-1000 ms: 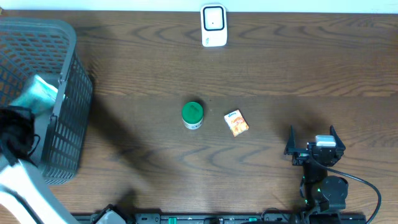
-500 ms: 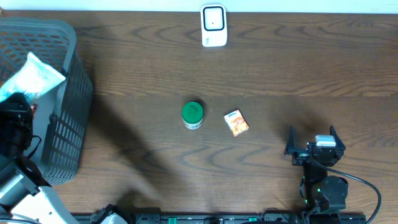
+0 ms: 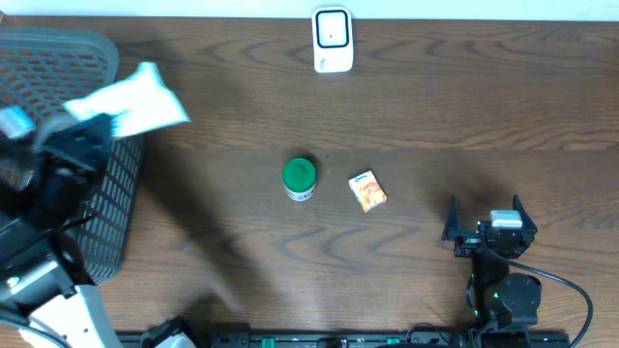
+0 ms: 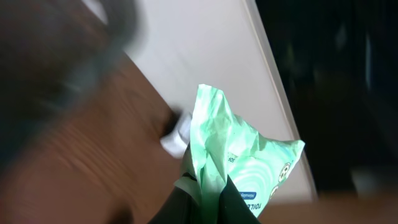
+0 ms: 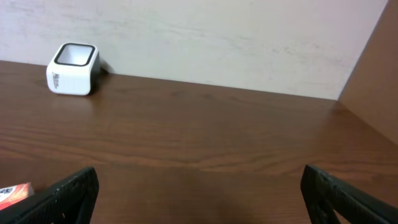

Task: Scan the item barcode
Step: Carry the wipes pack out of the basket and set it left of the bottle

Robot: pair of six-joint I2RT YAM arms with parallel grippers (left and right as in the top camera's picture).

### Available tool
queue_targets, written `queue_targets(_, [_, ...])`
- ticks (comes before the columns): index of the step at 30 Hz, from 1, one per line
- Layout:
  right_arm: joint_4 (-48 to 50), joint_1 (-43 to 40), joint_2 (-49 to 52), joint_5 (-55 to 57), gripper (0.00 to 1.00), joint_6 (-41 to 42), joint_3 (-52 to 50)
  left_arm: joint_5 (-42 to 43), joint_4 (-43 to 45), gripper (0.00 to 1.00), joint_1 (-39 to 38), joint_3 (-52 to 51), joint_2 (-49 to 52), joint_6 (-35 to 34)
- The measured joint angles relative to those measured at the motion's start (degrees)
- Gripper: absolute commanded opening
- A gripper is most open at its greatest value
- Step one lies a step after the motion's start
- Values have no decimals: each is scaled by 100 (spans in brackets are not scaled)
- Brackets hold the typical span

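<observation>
A pale green wipes packet (image 3: pixel 140 103) hangs in the air over the right rim of the grey basket (image 3: pixel 108 217), and my left gripper (image 3: pixel 95 130) is shut on its gathered end. In the left wrist view the packet (image 4: pixel 252 158) fills the centre, pinched between the dark fingers of that gripper (image 4: pixel 208 196). The white barcode scanner (image 3: pixel 332 41) stands at the table's far edge, right of the packet, and also shows as the scanner (image 5: pixel 73 68) in the right wrist view. My right gripper (image 3: pixel 486 205) rests open near the front right, nothing between its fingers (image 5: pixel 71 190).
A green-lidded can (image 3: pixel 299 179) and a small orange box (image 3: pixel 368 190) lie mid-table between the basket and the right arm. The box's corner (image 5: pixel 13 193) shows at the left edge of the right wrist view. A pale wall backs the table.
The left arm has lifted the packet up out of the basket and swung it rightward over the rim. The right arm has not moved.
</observation>
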Motion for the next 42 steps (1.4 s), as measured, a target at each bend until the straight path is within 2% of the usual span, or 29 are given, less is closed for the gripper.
queue_targets(4, [0,0,0,0,99,0,0,72,2,7,-1069,0,0,566])
queue_targets(6, [0,0,0,0,99,0,0,-177,-15,7,-1655,0,0,841])
queue_targets(10, [0,0,0,0,99,0,0,-1255,-181,7,-2850,0,4,1176])
queue_targets(18, [0,0,0,0,99,0,0,-4433,-313,7,-5311,-2,306,1475])
queue_targets(23, [0,0,0,0,99,0,0,-6883,-315,7,-6590,-2,793,1541])
queue_targets(26, [0,0,0,0,99,0,0,-8717,-319,7,-7226,0,1193,1617])
queue_targets(32, [0,0,0,0,99,0,0,-11599,-367,7,-7726,0,2166,1690])
queue_targets(42, [0,0,0,0,99,0,0,-13737,-551,7,-7731,-31,3969,1742])
